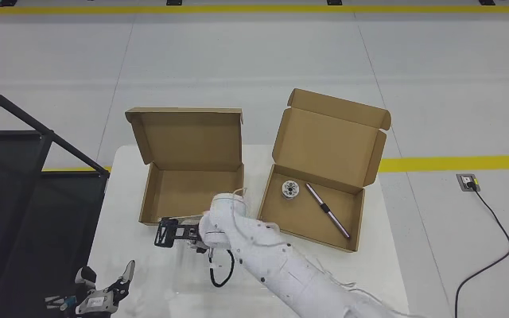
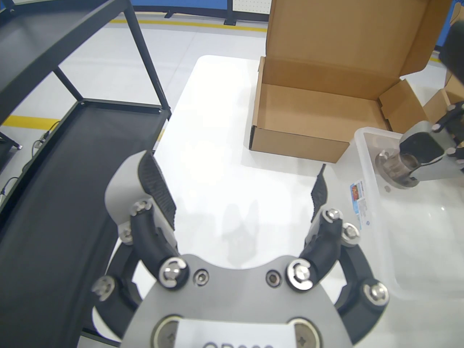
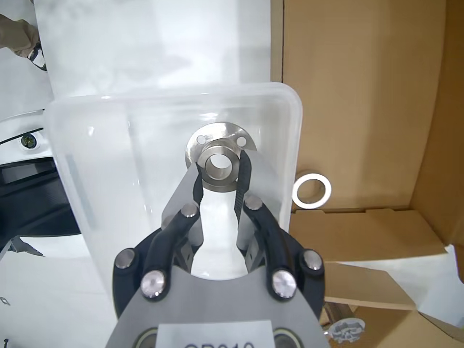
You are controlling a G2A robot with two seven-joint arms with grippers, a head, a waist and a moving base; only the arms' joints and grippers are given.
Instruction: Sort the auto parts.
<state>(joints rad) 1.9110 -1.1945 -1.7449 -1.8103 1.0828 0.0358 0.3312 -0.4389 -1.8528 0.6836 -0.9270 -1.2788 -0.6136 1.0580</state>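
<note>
**In the clear bin: right claw clamped on a flanged bushing**

Inside the clear bin (image 3: 174, 90), near its wall on the side of the left box (image 3: 362, 74), your right gripper (image 3: 219, 179) has its two pads closed narrow on the raised collar of the flanged bushing (image 3: 221, 132). That hold looks deliberate. The flange lies flat on the bin floor and seems too thin to pinch, while the collar gives the pads two sides to bite.

Your left gripper (image 2: 233, 162) hangs wide and empty over the bare table (image 2: 217, 110), apart from the bin, probably parked out of the way.

The bushing is dull silver metal: a round flange with two small holes showing, and a thick collar around a central bore. A flat ring (image 3: 312, 191) lies in the left box just past the bin's wall. The right box (image 1: 318, 215) holds a round part (image 1: 289, 189) and a rod (image 1: 327, 210), so you will have to judge which box suits the bushing.
</note>
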